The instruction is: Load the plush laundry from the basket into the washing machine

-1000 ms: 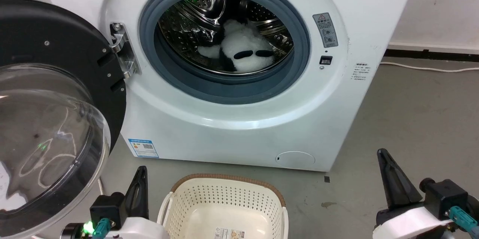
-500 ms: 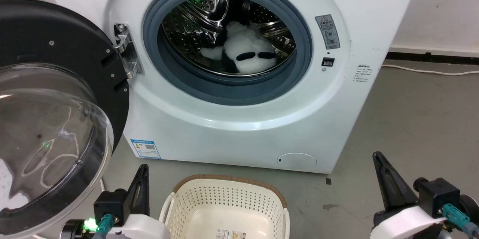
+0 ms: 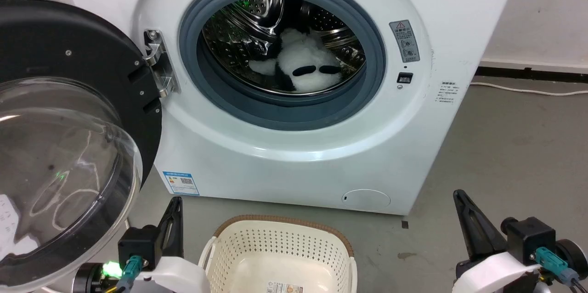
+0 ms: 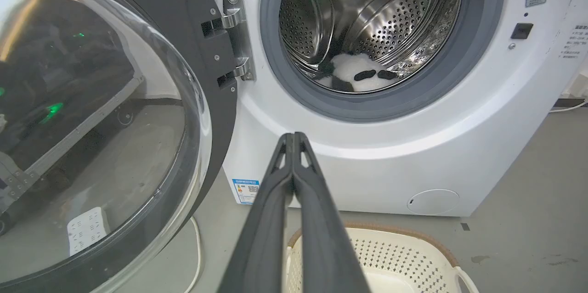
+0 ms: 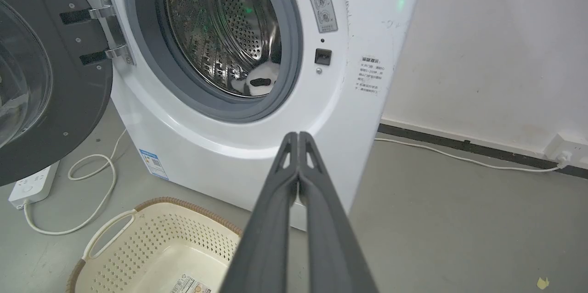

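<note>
Left gripper and right gripper are both closed, holding nothing. Between them at 6 o'clock, the basket has a label on its bottom. At 12 o'clock the stuffed toy lies in the washing machine drum, door open at 9 o'clock. The right wrist view adds a power strip.

Even bright light; glare on door dome, drum; wrist views bowed, perhaps soft.

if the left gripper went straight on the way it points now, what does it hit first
Most likely the white front of the washing machine, just below its grey gasket: the shut left gripper aims there in its wrist view, though depth is unclear.
</note>
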### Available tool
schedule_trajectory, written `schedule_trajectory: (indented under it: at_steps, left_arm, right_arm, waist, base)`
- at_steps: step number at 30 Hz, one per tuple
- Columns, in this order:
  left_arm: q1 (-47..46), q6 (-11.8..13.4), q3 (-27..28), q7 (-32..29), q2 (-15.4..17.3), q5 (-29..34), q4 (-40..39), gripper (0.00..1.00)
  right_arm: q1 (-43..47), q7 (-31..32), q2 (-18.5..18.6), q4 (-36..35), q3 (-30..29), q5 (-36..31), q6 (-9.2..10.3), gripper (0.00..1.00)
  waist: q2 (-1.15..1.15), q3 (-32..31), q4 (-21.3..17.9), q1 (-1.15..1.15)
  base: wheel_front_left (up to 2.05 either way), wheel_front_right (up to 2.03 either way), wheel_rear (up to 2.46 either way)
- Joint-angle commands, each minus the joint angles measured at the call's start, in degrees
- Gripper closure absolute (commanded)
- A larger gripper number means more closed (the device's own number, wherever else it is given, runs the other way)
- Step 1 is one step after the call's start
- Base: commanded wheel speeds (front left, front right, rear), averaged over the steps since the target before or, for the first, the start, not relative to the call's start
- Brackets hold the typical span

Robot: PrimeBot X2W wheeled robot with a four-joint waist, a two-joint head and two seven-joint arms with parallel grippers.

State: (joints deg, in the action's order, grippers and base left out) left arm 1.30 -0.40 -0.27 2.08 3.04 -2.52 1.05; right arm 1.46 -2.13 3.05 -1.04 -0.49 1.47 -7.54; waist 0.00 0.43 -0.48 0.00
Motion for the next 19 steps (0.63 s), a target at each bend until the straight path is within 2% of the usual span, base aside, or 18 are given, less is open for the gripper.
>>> schedule_trajectory:
  at_steps: [1,19]
  left_arm:
    - [-0.7,0.3,0.2,-0.2,0.0,0.6,-0.4,1.0]
    - [-1.3,0.4,0.3,-2.1,-0.2,2.5,-1.0,1.0]
  right_arm:
    - [-1.0,0.3,-0.1,0.3,0.1,-0.4,0.05,1.0]
    - [-1.5,2.1,-0.2,1.0,0.5,-1.5,0.05,1.0]
  waist:
    - [0.0,0.0,0.0,0.0]
    - [0.0,-0.4,0.5,0.0]
  base:
    - [0.0,0.0,0.0]
    - [0.0,0.0,0.0]
